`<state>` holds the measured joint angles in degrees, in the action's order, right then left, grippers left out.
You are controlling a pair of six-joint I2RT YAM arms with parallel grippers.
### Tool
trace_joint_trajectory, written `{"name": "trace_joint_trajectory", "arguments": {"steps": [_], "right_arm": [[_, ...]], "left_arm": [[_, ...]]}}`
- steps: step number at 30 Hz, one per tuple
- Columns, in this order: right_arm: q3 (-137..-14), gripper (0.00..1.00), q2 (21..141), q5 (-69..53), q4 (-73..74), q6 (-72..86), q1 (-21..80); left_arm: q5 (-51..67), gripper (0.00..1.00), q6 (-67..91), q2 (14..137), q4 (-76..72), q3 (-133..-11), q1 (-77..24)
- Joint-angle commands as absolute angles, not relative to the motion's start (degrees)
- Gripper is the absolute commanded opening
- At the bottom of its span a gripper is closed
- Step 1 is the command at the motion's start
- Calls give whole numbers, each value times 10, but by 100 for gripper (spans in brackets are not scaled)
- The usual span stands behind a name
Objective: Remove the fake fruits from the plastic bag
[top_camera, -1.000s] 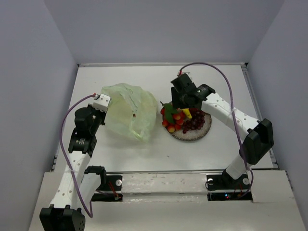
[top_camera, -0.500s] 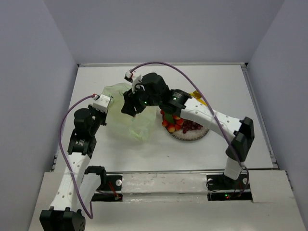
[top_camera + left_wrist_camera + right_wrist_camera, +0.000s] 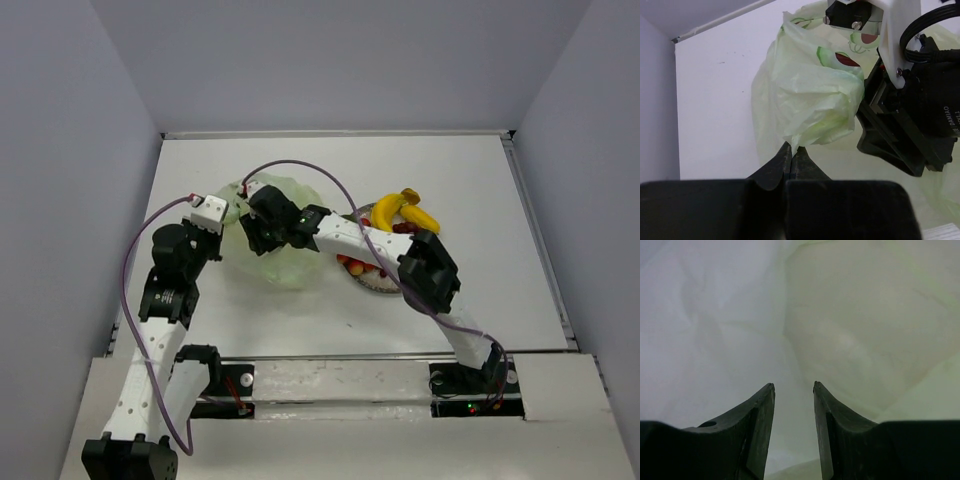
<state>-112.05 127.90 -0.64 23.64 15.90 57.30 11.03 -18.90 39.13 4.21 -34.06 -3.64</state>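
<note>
A thin, crinkly, translucent pale yellow-green plastic bag (image 3: 285, 262) lies crumpled on the white tabletop (image 3: 450, 170), left of centre. Just to its right is a round speckled grey plate (image 3: 372, 287). The plate holds the fake fruits (image 3: 355, 265): small red and orange round pieces, with a yellow banana (image 3: 405, 208) at the plate's far side.

The left claw (image 3: 226, 212) is clamped tight on a fold of the plastic bag (image 3: 810, 100) at its left edge. In the left wrist view the two black fingers (image 3: 780, 162) meet with film pinched between them.

The right arm reaches from the near right, passing over the plate and hiding most of it. The right claw (image 3: 258, 238) is pushed down into the bag. From the right wrist, its fingers (image 3: 762, 410) stand a narrow gap apart with nothing between them, and pale film fills the view all round.

The right arm's black wrist body (image 3: 910, 115) sits close beside the gathered fold the left claw grips. Its purple cable (image 3: 300, 165) loops over the bag's far side.

Bare tabletop stretches behind the bag and to the right of the plate. Grey walls (image 3: 350, 60) close the far, left and right edges.
</note>
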Motion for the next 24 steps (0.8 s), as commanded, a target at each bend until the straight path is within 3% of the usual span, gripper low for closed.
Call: {"name": "trace_joint_trajectory", "arguments": {"steps": [1,11,20,24], "right_arm": [[-1118,43,1264,223,254,152,575],[-1099,46,1256,403,301,127,535],[-1145,49,1295,406,309,103,510],[-1183,49,1317,341,308,100,510]], "left_arm": [[119,0,-185,380,52,-378,-33],[129,0,-262,317,132,-381,-33],[84,0,-341,253,188,-365,-33],[141,0,-363,250,199,-380,-33]]}}
